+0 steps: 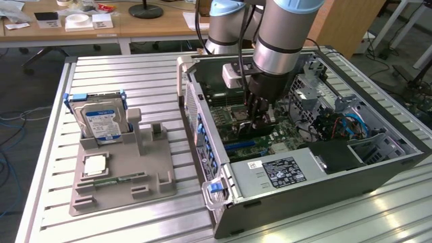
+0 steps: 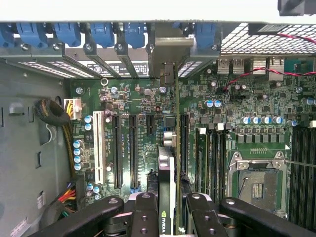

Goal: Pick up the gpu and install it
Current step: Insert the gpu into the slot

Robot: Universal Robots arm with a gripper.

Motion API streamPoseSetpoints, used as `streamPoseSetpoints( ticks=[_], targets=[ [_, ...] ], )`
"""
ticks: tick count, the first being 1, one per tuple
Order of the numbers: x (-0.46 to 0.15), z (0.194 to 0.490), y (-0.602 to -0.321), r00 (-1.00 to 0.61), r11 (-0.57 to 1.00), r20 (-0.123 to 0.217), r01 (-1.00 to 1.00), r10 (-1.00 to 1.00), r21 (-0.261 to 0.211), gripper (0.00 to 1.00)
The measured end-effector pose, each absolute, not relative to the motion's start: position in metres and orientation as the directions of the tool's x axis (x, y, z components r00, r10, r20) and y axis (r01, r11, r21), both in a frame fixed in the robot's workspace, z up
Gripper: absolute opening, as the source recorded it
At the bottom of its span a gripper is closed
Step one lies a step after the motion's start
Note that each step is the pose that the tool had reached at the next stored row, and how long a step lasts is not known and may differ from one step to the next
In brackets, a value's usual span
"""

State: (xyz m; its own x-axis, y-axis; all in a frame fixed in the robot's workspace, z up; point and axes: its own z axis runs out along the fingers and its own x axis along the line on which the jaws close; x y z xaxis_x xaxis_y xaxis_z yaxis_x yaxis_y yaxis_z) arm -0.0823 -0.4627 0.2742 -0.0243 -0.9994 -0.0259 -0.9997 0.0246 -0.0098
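The gpu [image 2: 167, 170] is seen edge-on, a thin dark card with a black cooler bearing a green logo. Its silver end bracket [image 2: 167, 52] stands at the rear slot openings of the case. My gripper [image 2: 170, 210] is shut on the card, one black finger [image 2: 144, 215] on each side of it. The card stands upright over the motherboard [image 2: 123, 98], in line with the long black expansion slots [image 2: 133, 148]. In the exterior view my gripper [image 1: 260, 119] reaches down into the open computer case [image 1: 304, 187], with the gpu [image 1: 251, 132] dark below it.
On the exterior view's left, a grey holder [image 1: 128, 172] carries a silver hard drive [image 1: 101, 121], a square processor chip [image 1: 94, 164] and a slim memory stick [image 1: 111, 179]. Cables [image 2: 54, 113] and the empty processor socket [image 2: 259, 182] flank the card inside the case.
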Motion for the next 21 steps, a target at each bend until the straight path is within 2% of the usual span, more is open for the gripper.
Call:
streamPoseSetpoints(
  ticks=[21],
  targets=[
    [-0.0808, 0.2732, -0.4626, -0.025, 0.025, -0.026, -1.0, -0.999, 0.001, 0.27]
  ],
)
